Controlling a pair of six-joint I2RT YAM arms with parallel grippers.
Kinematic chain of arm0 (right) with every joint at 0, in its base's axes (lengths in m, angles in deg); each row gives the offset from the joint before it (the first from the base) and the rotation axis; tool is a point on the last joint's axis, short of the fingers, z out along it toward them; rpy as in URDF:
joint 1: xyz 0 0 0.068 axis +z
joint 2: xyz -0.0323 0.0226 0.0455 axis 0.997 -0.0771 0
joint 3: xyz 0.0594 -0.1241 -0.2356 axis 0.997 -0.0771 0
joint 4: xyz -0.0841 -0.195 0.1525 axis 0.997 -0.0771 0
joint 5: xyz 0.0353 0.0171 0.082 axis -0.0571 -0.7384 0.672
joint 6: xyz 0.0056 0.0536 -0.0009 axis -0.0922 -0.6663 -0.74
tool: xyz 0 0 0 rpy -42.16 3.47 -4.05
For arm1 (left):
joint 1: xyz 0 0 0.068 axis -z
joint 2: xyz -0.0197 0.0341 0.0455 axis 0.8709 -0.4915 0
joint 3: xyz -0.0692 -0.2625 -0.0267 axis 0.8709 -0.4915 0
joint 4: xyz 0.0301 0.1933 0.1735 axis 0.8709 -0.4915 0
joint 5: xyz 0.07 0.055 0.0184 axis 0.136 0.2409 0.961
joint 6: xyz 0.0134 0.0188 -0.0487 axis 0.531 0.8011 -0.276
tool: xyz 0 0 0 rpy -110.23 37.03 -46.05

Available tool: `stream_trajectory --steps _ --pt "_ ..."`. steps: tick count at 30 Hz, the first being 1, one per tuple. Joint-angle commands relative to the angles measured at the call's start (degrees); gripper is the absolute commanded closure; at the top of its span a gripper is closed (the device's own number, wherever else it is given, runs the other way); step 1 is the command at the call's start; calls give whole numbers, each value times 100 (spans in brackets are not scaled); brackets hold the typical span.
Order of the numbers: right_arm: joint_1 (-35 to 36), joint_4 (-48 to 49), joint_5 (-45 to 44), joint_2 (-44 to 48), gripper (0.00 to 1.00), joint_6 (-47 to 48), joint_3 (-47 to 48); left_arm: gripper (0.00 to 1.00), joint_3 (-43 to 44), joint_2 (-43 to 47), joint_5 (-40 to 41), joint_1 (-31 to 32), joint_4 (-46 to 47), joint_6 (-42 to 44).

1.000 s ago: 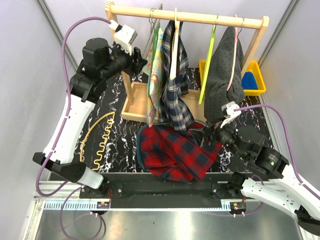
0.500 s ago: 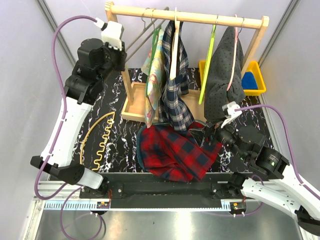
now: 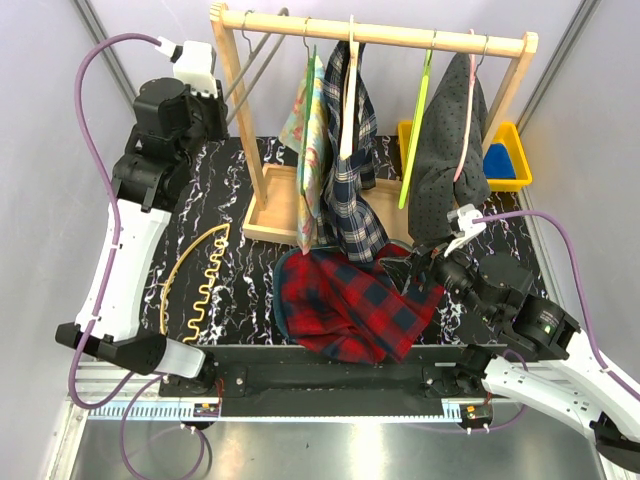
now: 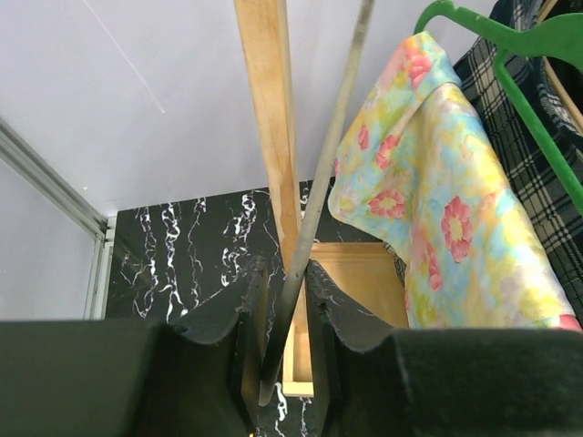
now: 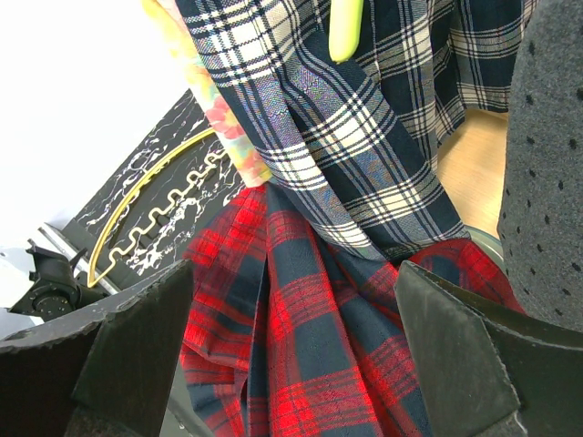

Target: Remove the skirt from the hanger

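Note:
The red plaid skirt (image 3: pixel 350 305) lies crumpled on the black marbled table in front of the rack, off any hanger; it also fills the right wrist view (image 5: pixel 310 337). My left gripper (image 3: pixel 215 95) is high at the back left, shut on a thin grey metal hanger (image 3: pixel 255 55) that slants up toward the rail's left end. In the left wrist view the gripper (image 4: pixel 284 273) pinches the hanger's rod (image 4: pixel 319 182). My right gripper (image 3: pixel 415 262) is open and empty high above the skirt's right edge, with its jaws (image 5: pixel 296 273) wide apart.
A wooden rack (image 3: pixel 380 35) carries a floral garment (image 3: pixel 310 140) on a green hanger, a navy plaid garment (image 3: pixel 350 190), a lime hanger (image 3: pixel 415 130) and a grey dotted garment (image 3: pixel 450 140). A gold wire hanger (image 3: pixel 200 275) lies at the left. A yellow bin (image 3: pixel 512 165) stands at the back right.
My left gripper has moved left and back, away from the rack, carrying the grey hanger out past the left post. The floral garment has swung slightly. The right arm and skirt have not moved.

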Motion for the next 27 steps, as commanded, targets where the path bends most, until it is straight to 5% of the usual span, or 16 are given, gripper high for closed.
stream_trajectory --steps 1,2,5,6,13,17,27 --pt "-11 68 -138 -13 0 -46 -9 75 -22 206 154 -11 251 -97" --pt "-11 68 -138 -13 0 -46 -9 73 -13 215 119 -11 251 -97" --pt "-11 77 -155 -13 1 -28 -17 10 83 268 -144 -11 243 -97" --pt "-11 68 -155 -21 0 -20 -17 1 144 294 -206 -11 251 -97" --pt "-11 68 -94 -65 0 -37 -44 1 725 355 73 -3 795 411" --pt "-11 95 -85 -83 0 -37 -53 1 401 566 215 24 2049 808" --pt "-11 121 -85 -92 0 -28 -70 1 -57 532 -1312 1464 2590 817"
